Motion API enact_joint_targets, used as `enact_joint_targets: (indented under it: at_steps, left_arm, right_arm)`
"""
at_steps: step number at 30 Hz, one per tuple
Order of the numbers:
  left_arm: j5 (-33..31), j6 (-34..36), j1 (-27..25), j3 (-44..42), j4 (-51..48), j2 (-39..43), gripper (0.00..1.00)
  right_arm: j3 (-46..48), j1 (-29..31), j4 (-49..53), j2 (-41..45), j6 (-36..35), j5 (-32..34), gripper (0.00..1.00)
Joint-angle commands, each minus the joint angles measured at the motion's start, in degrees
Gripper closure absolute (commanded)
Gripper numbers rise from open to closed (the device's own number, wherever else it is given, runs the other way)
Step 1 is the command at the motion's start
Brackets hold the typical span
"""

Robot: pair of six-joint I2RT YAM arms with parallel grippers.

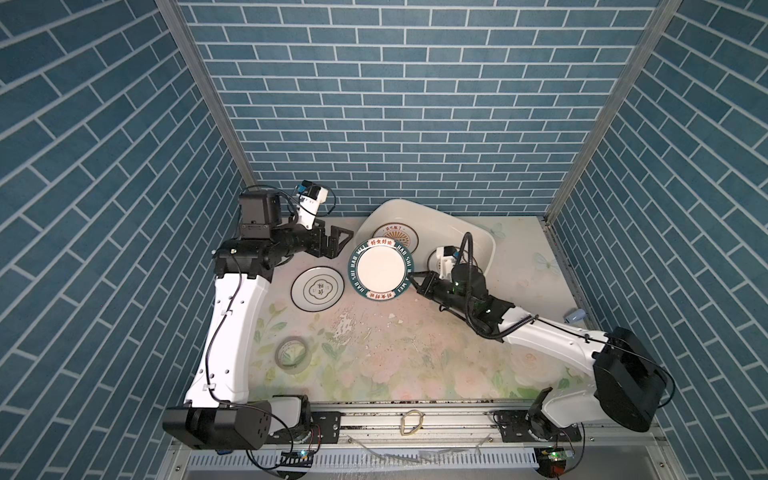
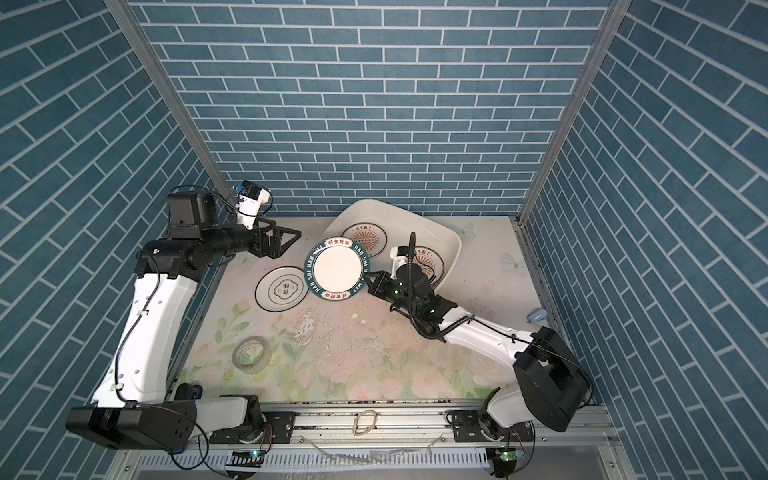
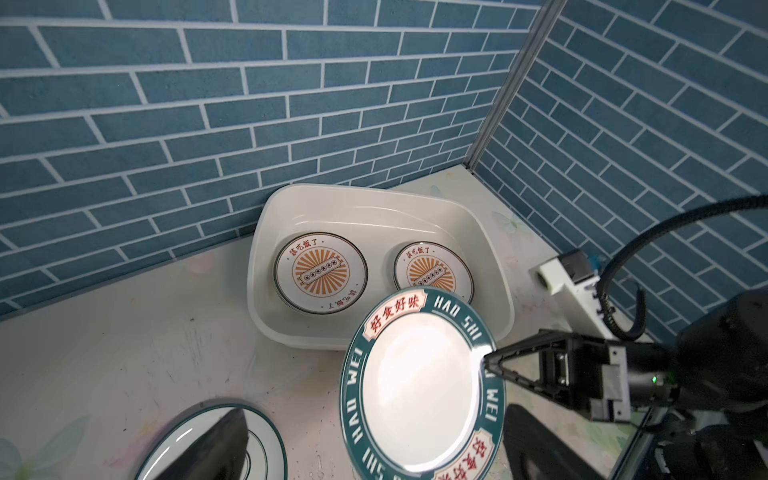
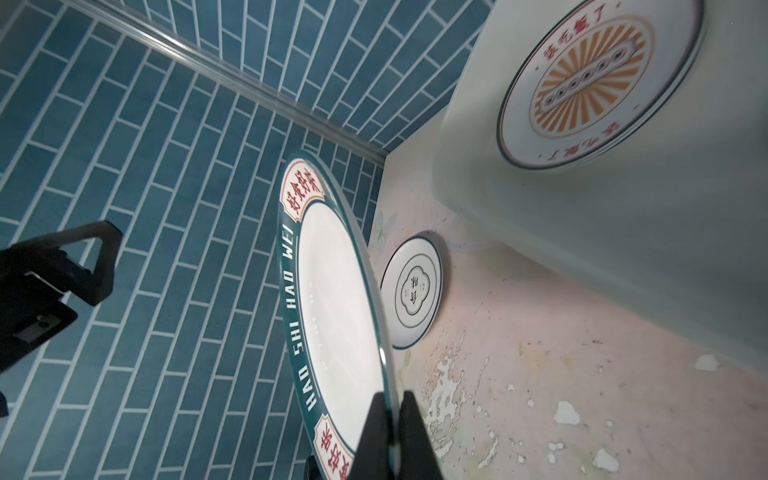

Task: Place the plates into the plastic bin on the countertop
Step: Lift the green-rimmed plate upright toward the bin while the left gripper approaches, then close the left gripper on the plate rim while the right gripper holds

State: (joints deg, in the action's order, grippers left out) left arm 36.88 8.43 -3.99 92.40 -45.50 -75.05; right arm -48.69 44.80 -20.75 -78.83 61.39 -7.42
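Right wrist view: the right claw [image 4: 392, 405] is clenched on the rim of the green-rimmed plate [image 4: 332, 299], one finger on each face; the plate is carried clear of the worktop [image 4: 582, 332].

In both top views this plate hangs roughly level and face up; seen from above, its far-right edge overlaps the near-left corner of the plastic bin [image 1: 415, 210].

The bin stands skewed at the worktop's far edge, right of the middle, with one corner up against the back wall [image 1: 415, 124]. Inside, flat on its floor and side by side, lie one sunburst plate [image 3: 320, 272] and a second sunburst plate [image 3: 432, 270]. In the left wrist view the held plate covers part of the second; in the top views the right arm [image 1: 465, 286] hides most of it.

The quatrefoil plate [image 1: 318, 287] lies flat on the worktop towards the far-left corner, just beside the held plate's left edge.

The left claw [image 1: 332, 243] is released, its fingers spread wide and holding nothing; it hovers near the far-left corner, beyond the quatrefoil plate and apart from the held one.

A tape roll [image 1: 292, 351] lies towards the near-left corner, well apart from every plate; the worktop's middle is scuffed and flaking.
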Motion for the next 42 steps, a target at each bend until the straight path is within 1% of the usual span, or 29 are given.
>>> enact_joint_targets:
  at_steps: [1,3,7,11,14,18,23,27,31,34,35,38,39,42]
  left_arm:
    - [-3.7,4.5,-4.2,1.7,-0.3,-2.3,0.03]
    - [-3.9,5.1,-6.4,3.6,-1.4,-4.7,0.03]
    - [-2.1,2.6,-8.9,7.5,-2.0,-10.3,0.03]
    - [-0.9,-4.3,-9.9,12.3,-1.9,-16.5,0.03]
    - [2.2,-8.6,-10.2,17.6,-4.8,-22.3,0.05]
    - [8.9,-12.7,-10.4,20.6,-4.5,-28.3,0.08]
    - [10.4,-14.5,-12.4,21.0,-2.9,-30.7,0.09]
    - [12.9,-14.1,-14.7,20.1,-3.3,-31.9,0.08]
    - [11.5,-11.3,-17.4,19.3,-5.7,-32.3,0.11]
    - [10.2,-11.0,-18.7,18.7,-6.0,-32.1,0.1]
    - [9.0,-11.2,-19.2,18.1,-5.6,-31.9,0.11]
    - [1.7,-10.6,-21.6,17.0,-5.8,-31.7,0.13]
    - [0.9,-10.2,-22.2,17.0,-6.1,-31.8,0.14]
    - [1.8,-10.5,-22.7,17.4,-6.2,-32.1,0.15]
  right_arm:
    - [0.2,-4.9,5.9,5.4,-2.4,-2.3,1.0]
    - [-0.1,-7.9,9.0,7.8,-3.0,-3.3,1.0]
    - [-2.4,-12.8,17.9,11.8,-5.6,-4.6,1.0]
    - [-4.7,-16.8,25.9,15.3,-9.1,-5.6,1.0]
    - [-7.2,-19.3,32.2,16.9,-11.9,-5.1,1.0]
    - [-8.9,-22.5,35.1,17.9,-13.3,-7.1,1.0]
    - [-9.4,-26.2,35.4,17.9,-13.6,-11.7,1.0]
    - [-10.5,-28.3,34.7,16.7,-14.7,-17.2,1.0]
    - [-11.8,-29.5,35.2,15.7,-16.5,-21.5,1.0]
    - [-12.2,-30.2,35.4,15.5,-17.5,-24.0,1.0]
    - [-12.2,-30.4,35.5,15.5,-17.8,-24.4,1.0]
    - [-12.2,-31.0,35.6,15.5,-18.5,-25.1,1.0]
    - [-12.2,-31.2,35.5,15.4,-18.5,-25.3,1.0]
    - [-11.9,-31.4,34.6,15.2,-18.5,-26.1,1.0]
